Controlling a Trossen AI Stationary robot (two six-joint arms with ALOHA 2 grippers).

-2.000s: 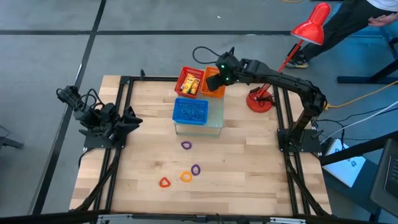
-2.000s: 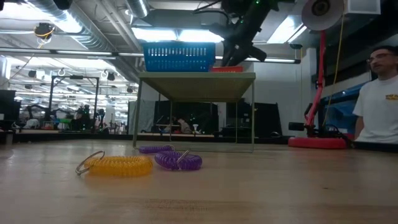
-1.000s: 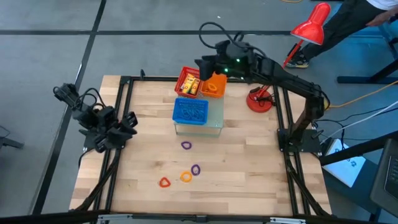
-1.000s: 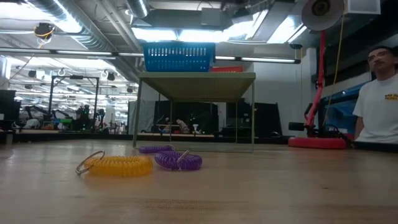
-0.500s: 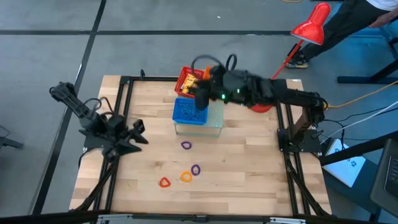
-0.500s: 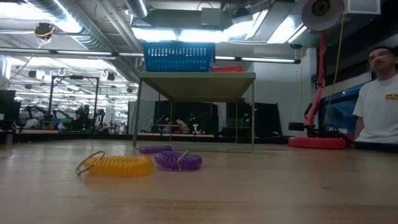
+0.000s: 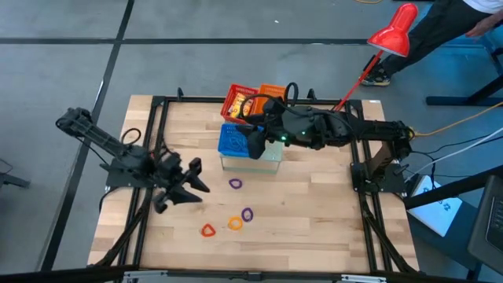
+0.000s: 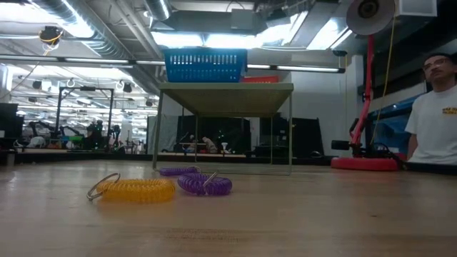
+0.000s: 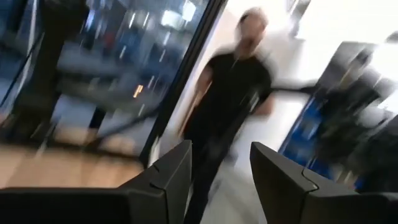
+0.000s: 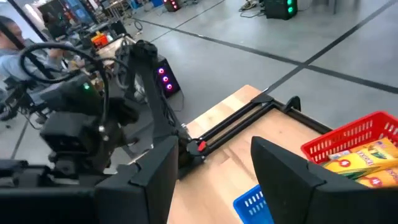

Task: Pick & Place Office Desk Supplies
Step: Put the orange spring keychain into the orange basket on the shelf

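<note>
Grippers (image 7: 191,182) (image 7: 253,141) both parted, empty

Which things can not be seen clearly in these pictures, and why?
- Orange basket: high view, mostly hidden by the right arm.
- Blue basket contents: low view, camera below the rim.
- Red loop: absent in the low view.
- Person: left wrist view, motion blur.

blurred: person (image 9: 233,93), left wrist view | hidden: orange basket (image 7: 271,91), perhaps half under right arm (image 7: 354,130)
</note>
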